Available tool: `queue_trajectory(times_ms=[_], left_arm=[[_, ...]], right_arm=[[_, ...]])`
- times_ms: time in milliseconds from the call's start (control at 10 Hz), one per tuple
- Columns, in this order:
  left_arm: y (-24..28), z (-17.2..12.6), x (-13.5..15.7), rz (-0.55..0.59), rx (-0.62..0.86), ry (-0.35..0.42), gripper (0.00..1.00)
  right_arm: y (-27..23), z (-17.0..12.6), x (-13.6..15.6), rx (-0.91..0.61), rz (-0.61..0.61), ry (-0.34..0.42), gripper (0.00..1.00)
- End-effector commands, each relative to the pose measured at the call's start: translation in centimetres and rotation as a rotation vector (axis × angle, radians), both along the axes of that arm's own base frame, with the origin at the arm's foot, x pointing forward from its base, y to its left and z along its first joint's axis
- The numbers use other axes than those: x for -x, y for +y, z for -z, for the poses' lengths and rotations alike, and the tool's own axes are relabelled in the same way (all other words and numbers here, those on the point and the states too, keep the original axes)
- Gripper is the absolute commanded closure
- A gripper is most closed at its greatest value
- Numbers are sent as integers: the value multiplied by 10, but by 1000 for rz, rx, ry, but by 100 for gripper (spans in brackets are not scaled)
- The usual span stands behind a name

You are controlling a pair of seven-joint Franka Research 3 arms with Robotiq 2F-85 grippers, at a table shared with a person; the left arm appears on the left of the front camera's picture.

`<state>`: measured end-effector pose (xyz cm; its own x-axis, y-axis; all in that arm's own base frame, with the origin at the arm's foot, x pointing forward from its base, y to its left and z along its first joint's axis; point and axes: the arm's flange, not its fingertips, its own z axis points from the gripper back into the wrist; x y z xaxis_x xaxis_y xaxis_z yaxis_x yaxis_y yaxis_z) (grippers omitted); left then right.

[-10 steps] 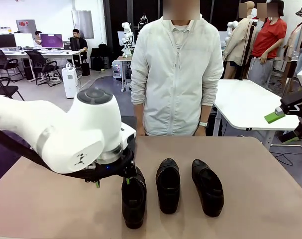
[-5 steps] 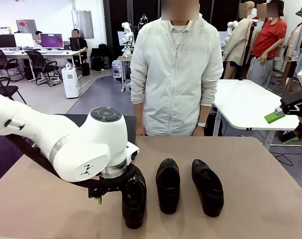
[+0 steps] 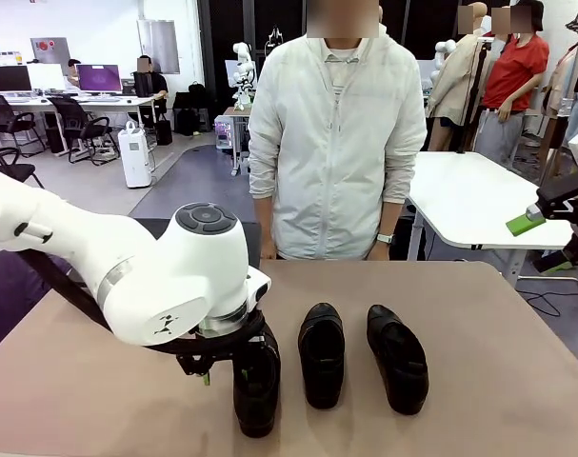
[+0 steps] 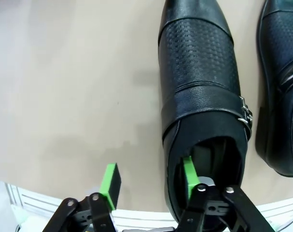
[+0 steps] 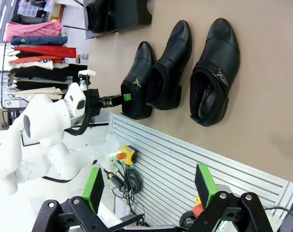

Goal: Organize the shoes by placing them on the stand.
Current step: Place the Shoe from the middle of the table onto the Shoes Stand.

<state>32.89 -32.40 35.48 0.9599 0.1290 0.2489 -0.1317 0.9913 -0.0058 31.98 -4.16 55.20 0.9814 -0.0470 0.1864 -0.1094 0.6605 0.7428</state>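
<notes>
Left gripper (image 4: 148, 178), jaws apart, straddles the shoe (image 4: 199, 82) at its side wall, one finger inside; right gripper (image 5: 151, 186) gapes empty.

Front view: white arm wrist (image 3: 189, 276) covers the toe end of the leftmost glossy black leather slip-on shoe (image 3: 257, 395). Left wrist view: that shoe's toe tip is cropped. The neighbouring black shoe (image 4: 284, 96) beside it is cut by the frame edge.

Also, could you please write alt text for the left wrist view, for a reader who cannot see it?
The left gripper straddles the side wall of a black shoe at its opening, one green pad inside, the other outside and apart from it. A second shoe lies beside it on the tan table.
</notes>
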Motion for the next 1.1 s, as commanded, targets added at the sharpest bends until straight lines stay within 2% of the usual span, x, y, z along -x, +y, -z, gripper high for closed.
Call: queue_trajectory(times_ms=[0,500,700,900,1000], left_arm=[[-6,6,-2,-17,2,-39,100],[-15,8,4,30,12,-74,100],[-15,0,6,55,29,-91,100],[-10,-36,16,114,81,-133,100],[-2,-74,32,218,76,-133,100]], right_arm=[[-3,-3,-2,0,-17,-10,0],[-3,-3,-2,0,-17,-10,0],[-3,-3,-2,0,-17,-10,0],[-3,-3,-2,0,-17,-10,0],[-3,-3,-2,0,-17,-10,0]])
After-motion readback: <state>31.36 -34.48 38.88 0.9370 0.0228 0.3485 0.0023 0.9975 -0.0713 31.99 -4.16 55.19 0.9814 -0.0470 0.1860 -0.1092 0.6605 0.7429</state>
